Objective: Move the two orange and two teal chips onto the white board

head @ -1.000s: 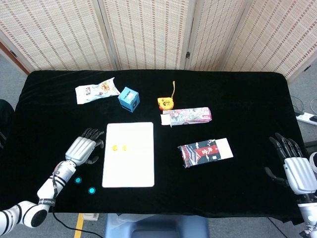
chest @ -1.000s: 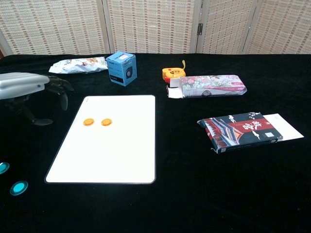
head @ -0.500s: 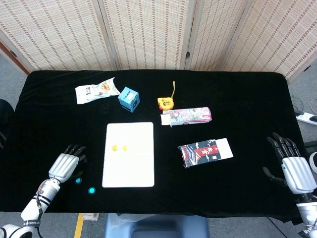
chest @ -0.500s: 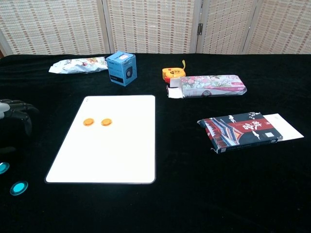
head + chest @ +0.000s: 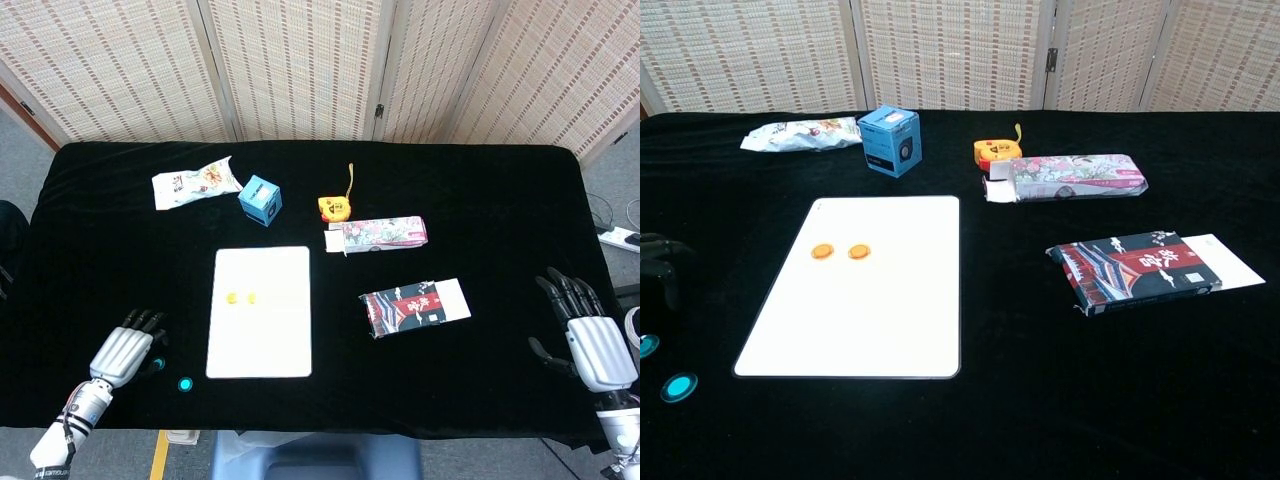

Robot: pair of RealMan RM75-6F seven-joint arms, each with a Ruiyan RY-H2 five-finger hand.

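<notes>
We see the white board (image 5: 875, 300) centre-left on the table (image 5: 1040, 400); two orange chips (image 5: 840, 252) side by side on its far left part; two teal chips (image 5: 679, 386) off the board to its near left, one (image 5: 185, 384) well clear, the other (image 5: 157, 364) at the left hand's (image 5: 122, 353) fingertips; snack bag (image 5: 800, 134) and small box (image 5: 890, 141) behind the board; tape measure (image 5: 996, 151) right of the box, just behind the patterned carton (image 5: 1070, 177); flat packet (image 5: 1155, 268) nearer us, right of the board; right hand (image 5: 590, 338) at the table's right edge.
</notes>
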